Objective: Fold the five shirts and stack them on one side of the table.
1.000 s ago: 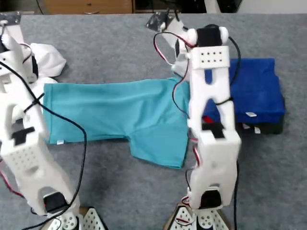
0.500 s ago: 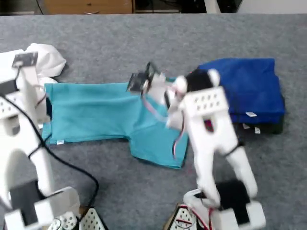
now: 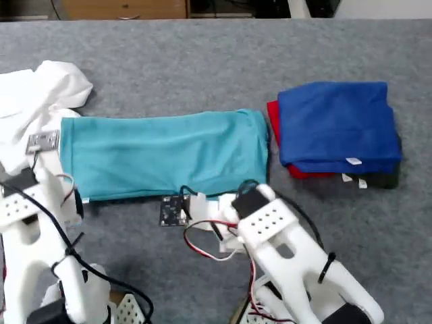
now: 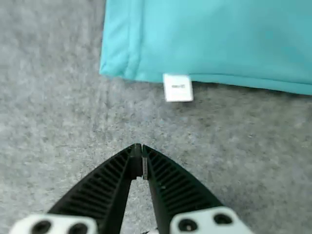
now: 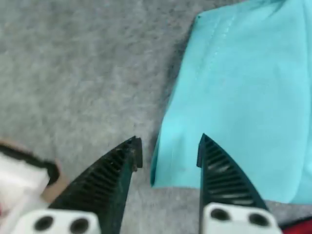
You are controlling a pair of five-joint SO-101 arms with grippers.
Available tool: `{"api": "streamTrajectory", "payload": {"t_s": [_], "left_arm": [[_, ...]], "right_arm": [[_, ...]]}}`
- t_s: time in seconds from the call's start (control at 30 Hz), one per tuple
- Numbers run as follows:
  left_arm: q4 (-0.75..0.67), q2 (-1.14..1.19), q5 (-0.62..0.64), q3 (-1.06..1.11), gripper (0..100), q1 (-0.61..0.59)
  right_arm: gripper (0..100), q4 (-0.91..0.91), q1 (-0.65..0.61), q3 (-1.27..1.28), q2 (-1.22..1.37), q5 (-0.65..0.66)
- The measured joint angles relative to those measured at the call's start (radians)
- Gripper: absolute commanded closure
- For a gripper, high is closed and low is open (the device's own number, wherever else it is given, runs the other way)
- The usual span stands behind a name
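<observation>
grey felt covers our table, and the teal shirt lies across its middle as a long band, long axis running left to right, just beside the folded stack. our right gripper, jaws apart, straddles its near edge; our left gripper, jaws together, hovers just off the near left corner.

Illegible print on white tag of teal shirt

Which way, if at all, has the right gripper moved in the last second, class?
Yes. The right gripper has pulled back from the far edge to the near edge of the teal shirt.
</observation>
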Motion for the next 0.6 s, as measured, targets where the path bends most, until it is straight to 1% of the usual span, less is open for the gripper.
{"api": "streamTrajectory", "payload": {"t_s": [0.07, 0.17, 0.4, 0.6], "left_arm": [[-0.028, -0.029, 0.000, 0.052, 98, -0.008], [-0.078, -0.074, -0.002, 0.124, 98, -0.012], [-0.258, -0.144, 0.000, 0.330, 98, -0.014], [-0.293, -0.203, -0.003, 0.371, 98, -0.014]], "right_arm": [[79.9, -0.078, -0.003, 0.029, 0.000, -0.025], [79.9, -0.141, -0.003, 0.044, 0.000, -0.040], [79.9, -0.160, -0.003, 0.044, 0.000, -0.041], [79.9, -0.206, -0.003, 0.044, 0.084, -0.057]]}}
